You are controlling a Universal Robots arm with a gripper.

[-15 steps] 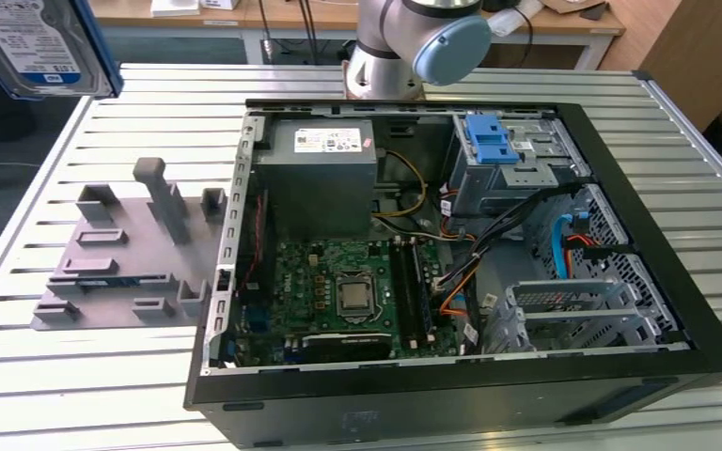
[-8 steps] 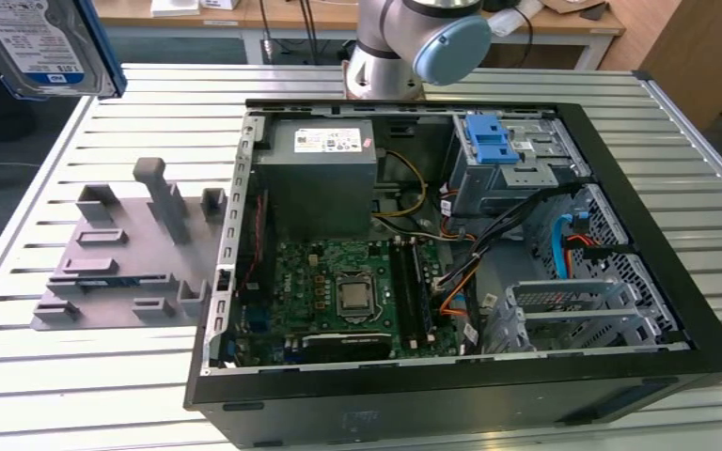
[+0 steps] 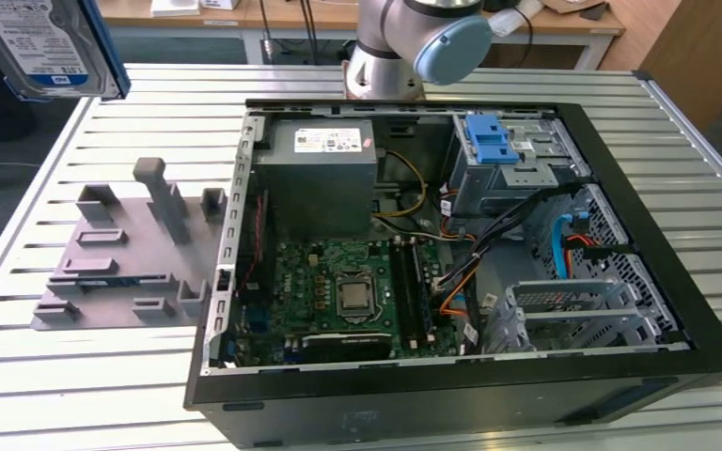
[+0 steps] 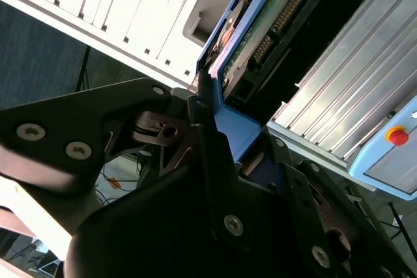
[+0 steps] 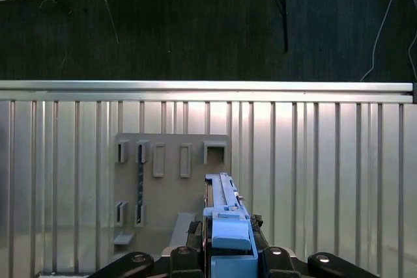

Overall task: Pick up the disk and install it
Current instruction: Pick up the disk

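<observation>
The disk (image 3: 45, 45), silver with a white-and-blue label and blue rails, hangs high above the table at the exterior view's far left, over the grey holder plate (image 3: 129, 249). In the first wrist view the disk (image 5: 227, 219) is edge-on, its blue rail clamped in my gripper (image 5: 228, 255), with the holder plate (image 5: 171, 190) on the table beneath it. In the second wrist view the black fingers (image 4: 205, 128) close on the disk's blue rail (image 4: 238, 118). The gripper is shut on the disk.
An open computer case (image 3: 656, 235) lies on the slatted metal table (image 3: 86, 376), with a drive cage and blue ridged latch (image 3: 493, 141) at its back right. The arm's base (image 3: 386, 56) stands behind the case. A red button (image 4: 396, 136) shows on a box nearby.
</observation>
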